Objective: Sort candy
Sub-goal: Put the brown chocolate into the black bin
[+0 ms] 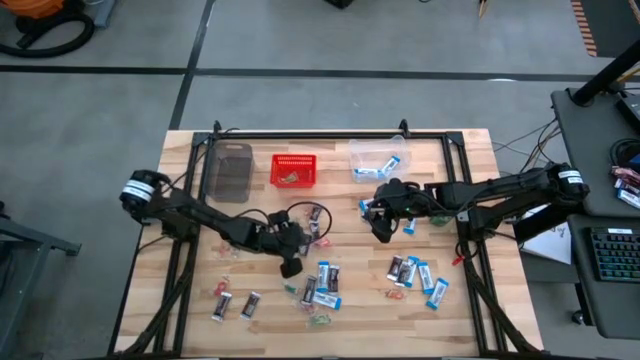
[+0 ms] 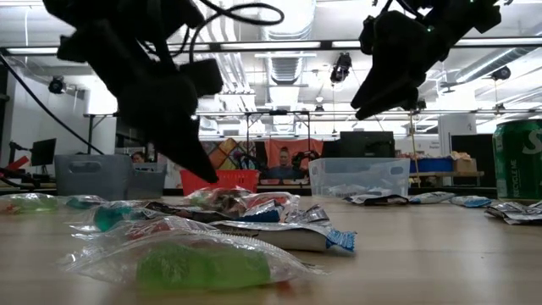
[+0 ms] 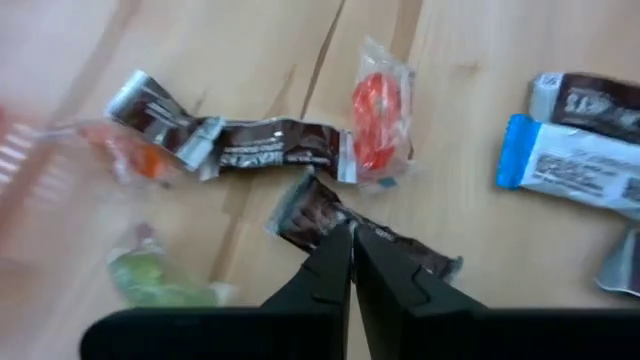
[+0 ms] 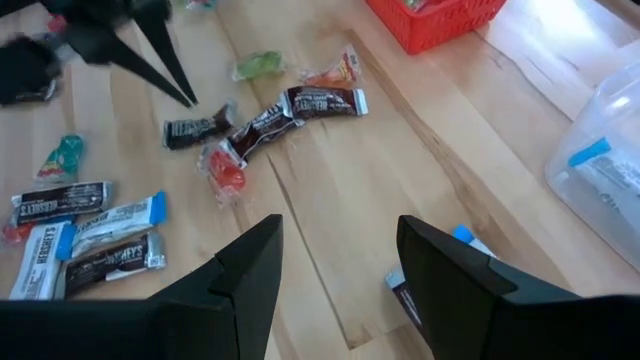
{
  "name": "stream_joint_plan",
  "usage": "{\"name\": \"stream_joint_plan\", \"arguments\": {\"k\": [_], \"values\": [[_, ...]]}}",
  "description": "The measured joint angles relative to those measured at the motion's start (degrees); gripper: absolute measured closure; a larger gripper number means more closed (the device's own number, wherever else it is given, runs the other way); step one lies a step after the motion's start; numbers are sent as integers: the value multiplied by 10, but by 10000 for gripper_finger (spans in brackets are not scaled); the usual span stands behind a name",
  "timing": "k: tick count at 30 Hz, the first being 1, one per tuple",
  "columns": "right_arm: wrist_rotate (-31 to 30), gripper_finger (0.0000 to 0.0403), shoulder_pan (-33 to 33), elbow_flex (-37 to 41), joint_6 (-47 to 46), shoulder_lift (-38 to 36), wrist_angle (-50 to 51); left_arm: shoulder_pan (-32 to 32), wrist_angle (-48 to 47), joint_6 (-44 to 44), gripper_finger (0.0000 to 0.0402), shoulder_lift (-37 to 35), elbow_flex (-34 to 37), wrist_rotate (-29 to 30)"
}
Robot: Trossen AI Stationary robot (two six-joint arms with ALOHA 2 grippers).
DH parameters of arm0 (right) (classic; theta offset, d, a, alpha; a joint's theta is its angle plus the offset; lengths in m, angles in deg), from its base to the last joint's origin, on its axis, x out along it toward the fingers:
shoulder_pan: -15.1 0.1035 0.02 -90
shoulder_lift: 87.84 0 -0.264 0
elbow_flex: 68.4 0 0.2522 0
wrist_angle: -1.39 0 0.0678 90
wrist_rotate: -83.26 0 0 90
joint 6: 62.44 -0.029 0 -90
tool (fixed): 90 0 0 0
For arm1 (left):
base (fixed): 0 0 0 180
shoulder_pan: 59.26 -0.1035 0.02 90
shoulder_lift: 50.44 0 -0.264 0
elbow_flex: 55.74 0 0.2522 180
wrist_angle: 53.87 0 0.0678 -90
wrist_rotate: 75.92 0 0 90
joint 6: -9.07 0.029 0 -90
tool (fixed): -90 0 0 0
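pincer, left (image 3: 352, 250) | closed | gripping nothing

Left gripper (image 1: 290, 268) low at mid-table, jaws pinched together; right gripper (image 1: 381, 226) raised, jaws apart.

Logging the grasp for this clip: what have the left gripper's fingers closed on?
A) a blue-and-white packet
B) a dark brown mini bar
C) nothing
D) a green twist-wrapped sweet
C: in the left wrist view the left gripper is pinched shut on nothing.
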Motion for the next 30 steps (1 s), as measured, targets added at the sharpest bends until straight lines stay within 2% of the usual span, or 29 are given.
{"name": "stream_joint_plan", "arguments": {"k": [9,14,17,20,24,30], "values": [[0,213,0,10,-3,0,-26,-13,-121,-5,401,-158,0,19],[0,213,0,10,-3,0,-28,-15,-104,34,401,-213,3,-50],[0,213,0,10,-3,0,-30,-14,-88,27,397,-210,4,-65],[0,213,0,11,-3,0,-30,-14,-72,-13,374,-188,4,-90],[0,213,0,11,-3,0,-30,-7,-66,-90,321,-135,4,-101],[0,213,0,11,1,0,-32,14,-71,-133,243,-24,-39,-107]]}}
